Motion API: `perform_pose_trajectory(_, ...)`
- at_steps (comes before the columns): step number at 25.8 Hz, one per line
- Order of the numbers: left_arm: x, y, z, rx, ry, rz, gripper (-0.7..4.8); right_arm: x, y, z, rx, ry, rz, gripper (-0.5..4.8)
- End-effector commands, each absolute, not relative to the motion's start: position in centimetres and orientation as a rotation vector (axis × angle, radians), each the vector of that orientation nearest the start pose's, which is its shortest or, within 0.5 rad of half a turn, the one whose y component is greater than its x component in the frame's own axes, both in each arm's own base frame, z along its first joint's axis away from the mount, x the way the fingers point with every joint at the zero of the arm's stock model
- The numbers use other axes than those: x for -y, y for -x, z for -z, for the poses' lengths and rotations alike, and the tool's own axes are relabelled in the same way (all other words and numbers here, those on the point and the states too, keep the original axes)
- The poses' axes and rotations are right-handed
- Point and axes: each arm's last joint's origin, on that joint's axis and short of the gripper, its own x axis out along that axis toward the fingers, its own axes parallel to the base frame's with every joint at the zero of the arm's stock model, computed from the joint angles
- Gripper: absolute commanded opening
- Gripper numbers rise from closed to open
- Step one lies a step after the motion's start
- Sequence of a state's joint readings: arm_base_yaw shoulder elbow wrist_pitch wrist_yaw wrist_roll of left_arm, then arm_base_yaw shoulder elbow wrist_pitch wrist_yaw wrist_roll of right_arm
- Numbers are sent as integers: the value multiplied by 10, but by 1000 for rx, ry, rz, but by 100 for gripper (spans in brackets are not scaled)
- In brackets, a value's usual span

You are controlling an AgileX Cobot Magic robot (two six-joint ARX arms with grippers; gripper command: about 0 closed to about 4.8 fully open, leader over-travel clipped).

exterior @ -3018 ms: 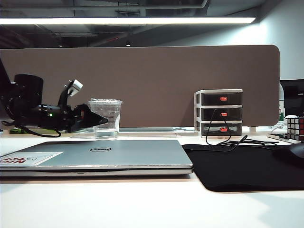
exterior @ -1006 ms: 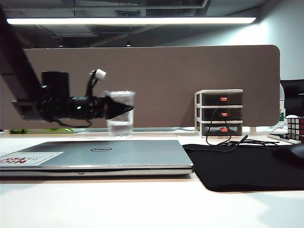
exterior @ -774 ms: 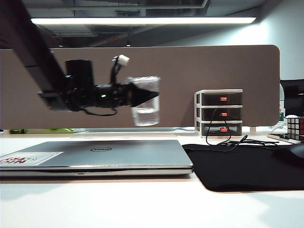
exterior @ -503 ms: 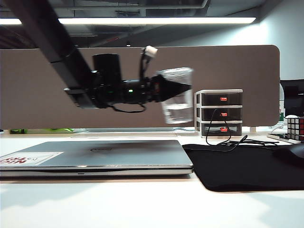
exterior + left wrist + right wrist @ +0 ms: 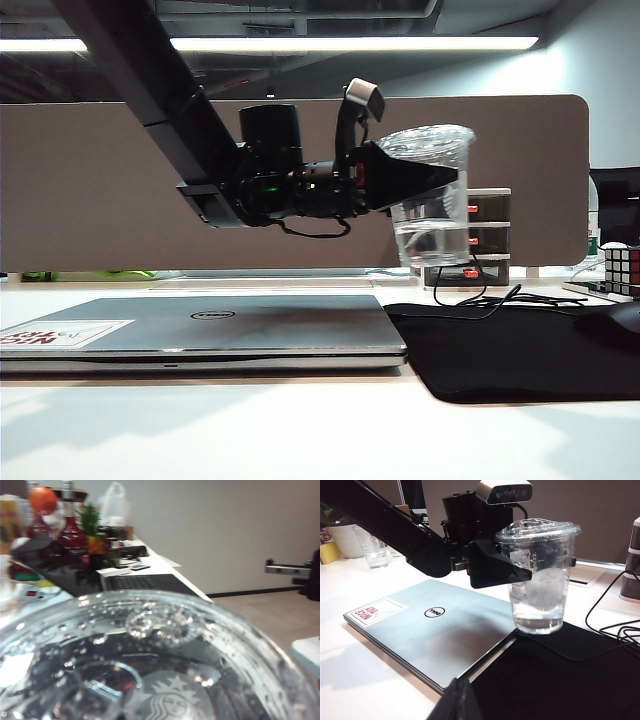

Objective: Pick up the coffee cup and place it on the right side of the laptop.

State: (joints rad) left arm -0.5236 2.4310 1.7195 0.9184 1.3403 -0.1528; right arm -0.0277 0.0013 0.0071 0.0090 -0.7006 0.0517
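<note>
The coffee cup (image 5: 432, 215), clear plastic with a flat lid and a little water in it, hangs upright in the air over the laptop's right edge and the black mat. My left gripper (image 5: 440, 182) is shut on its upper wall, one black finger (image 5: 492, 566) on each side. The cup's lid (image 5: 165, 645) fills the lower half of the left wrist view and hides the fingers there. The silver Dell laptop (image 5: 210, 325) lies closed on the table to the left, also seen as the laptop (image 5: 435, 625). My right gripper (image 5: 457, 700) hangs apart at the near side, its fingers together and empty.
A black desk mat (image 5: 510, 350) lies right of the laptop, with a black cable (image 5: 480, 295) along its far edge. A three-drawer organiser (image 5: 487, 235) with red handles stands behind the cup. A Rubik's cube (image 5: 622, 268) sits at the far right. A brown partition (image 5: 300, 140) closes the back.
The left gripper has lifted the cup from behind the laptop and carried it rightward and a little higher, to above the laptop's right edge. The right arm has kept still.
</note>
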Motion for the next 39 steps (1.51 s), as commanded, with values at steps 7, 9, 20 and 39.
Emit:
perform_pose_trajectory(7, 310, -400, -151, 97, -26, 1924, 371, -16, -91, -165, 2, -39, -676, 0)
perform_pose_trajectory(9, 312, -396, -146, 89, -26, 1931, 371, -16, -91, -165, 2, -39, -676, -1)
perform_pose_trajectory(20, 324, -377, -129, 94, -50, 1931, 371, -17, -91, -163, -22, -48, -690, 0)
perform_pose_trajectory(39, 318, -380, -128, 105, -62, 1962, 479, -17, -91, -163, -20, -44, -689, 0)
